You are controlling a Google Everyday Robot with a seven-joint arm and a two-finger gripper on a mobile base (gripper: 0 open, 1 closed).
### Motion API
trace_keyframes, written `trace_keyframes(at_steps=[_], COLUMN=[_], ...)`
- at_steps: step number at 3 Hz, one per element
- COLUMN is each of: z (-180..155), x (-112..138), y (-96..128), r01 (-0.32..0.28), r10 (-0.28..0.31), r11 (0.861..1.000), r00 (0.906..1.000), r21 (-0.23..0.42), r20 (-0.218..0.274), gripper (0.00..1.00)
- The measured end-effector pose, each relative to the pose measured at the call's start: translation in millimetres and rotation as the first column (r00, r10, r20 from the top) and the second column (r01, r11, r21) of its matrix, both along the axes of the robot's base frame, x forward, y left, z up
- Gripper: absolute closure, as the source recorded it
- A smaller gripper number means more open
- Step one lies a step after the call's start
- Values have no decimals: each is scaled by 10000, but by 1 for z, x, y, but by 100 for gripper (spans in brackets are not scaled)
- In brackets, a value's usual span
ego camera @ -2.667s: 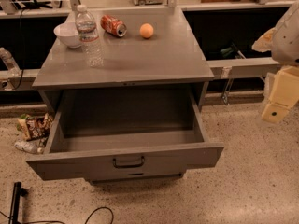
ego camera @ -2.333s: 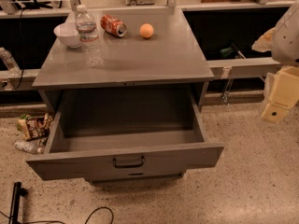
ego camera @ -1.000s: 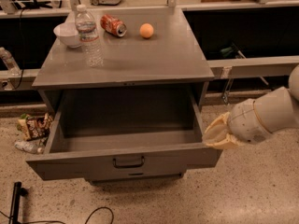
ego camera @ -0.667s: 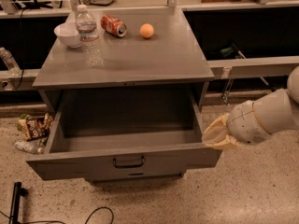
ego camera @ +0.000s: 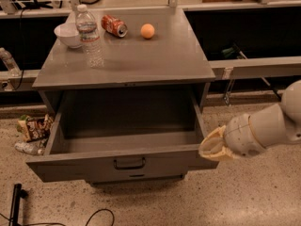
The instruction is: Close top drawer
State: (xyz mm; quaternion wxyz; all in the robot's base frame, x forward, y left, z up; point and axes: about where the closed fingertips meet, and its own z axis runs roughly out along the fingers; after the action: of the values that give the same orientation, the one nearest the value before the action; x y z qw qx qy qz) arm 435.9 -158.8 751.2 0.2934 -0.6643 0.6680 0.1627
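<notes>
The top drawer [ego camera: 124, 164] of the grey metal cabinet is pulled fully out, its deep box empty. Its plain front faces me with a small dark bar handle [ego camera: 129, 163] at centre. A sliver of a lower drawer front shows beneath it. My gripper [ego camera: 212, 147] comes in from the right on a pale arm and sits at the right end of the drawer front, touching or nearly touching its corner.
On the cabinet top [ego camera: 141, 55] stand a white bowl [ego camera: 68, 34], a water bottle [ego camera: 89, 36], a red can on its side [ego camera: 114, 25] and an orange ball [ego camera: 147, 30]. Snack bags [ego camera: 33, 128] lie on the floor left of the drawer. A black cable [ego camera: 94, 216] lies in front.
The arm came down from the upper right to the drawer front's right corner. Over the last second it has moved slightly. The drawer has not moved.
</notes>
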Motion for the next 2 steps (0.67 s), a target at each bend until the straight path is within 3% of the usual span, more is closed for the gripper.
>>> trace_keyframes(at_steps=[1, 2], z=[-45, -64], x=[-7, 3], y=[15, 24], r01=[-258, -492], r10=[258, 488], r11=[9991, 9988], r00=[9997, 9951], r21=[345, 26], r20=[7, 856], gripper=[100, 100])
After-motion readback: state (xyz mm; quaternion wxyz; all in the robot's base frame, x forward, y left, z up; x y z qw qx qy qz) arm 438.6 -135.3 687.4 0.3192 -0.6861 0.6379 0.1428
